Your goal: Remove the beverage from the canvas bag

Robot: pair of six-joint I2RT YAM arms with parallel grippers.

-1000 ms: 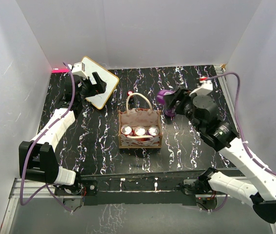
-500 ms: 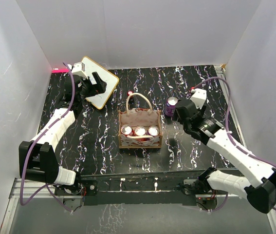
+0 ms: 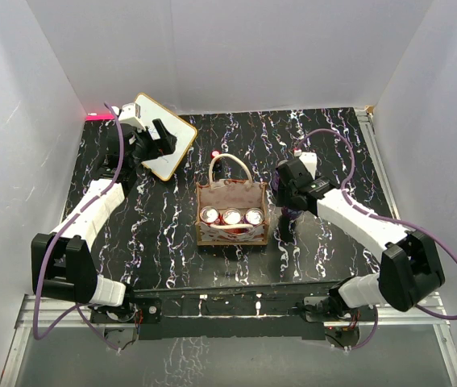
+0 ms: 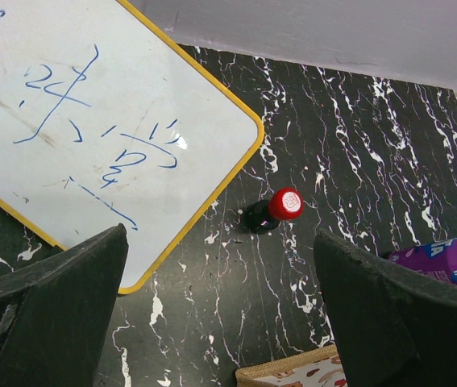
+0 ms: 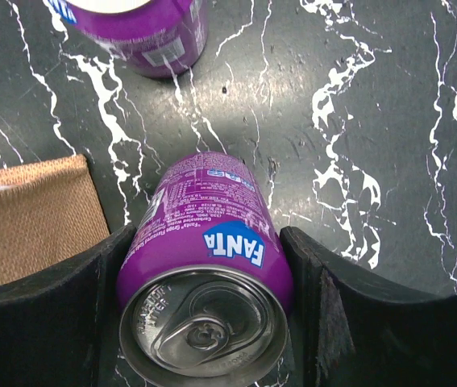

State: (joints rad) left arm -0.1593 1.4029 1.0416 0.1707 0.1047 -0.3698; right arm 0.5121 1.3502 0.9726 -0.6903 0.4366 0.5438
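Note:
The canvas bag (image 3: 230, 230) stands mid-table with three silver-topped cans (image 3: 230, 216) in it; a corner of the canvas bag (image 5: 27, 218) also shows in the right wrist view. My right gripper (image 5: 204, 298) is shut on a purple Fanta can (image 5: 208, 250), upright and low over the table just right of the bag. In the top view my right gripper (image 3: 287, 192) hides that can. A second purple can (image 5: 143, 32) stands just beyond it. My left gripper (image 4: 220, 274) is open and holds nothing, over the table at the far left.
A yellow-rimmed whiteboard (image 3: 162, 137) lies at the back left under my left gripper (image 3: 157, 139). A small dark bottle with a red cap (image 4: 284, 204) stands behind the bag. The second purple can (image 4: 446, 262) also shows in the left wrist view. White walls enclose the table.
The right arm has swung left and down towards the bag's right side, carrying the purple can low to the table. The left arm has stayed still.

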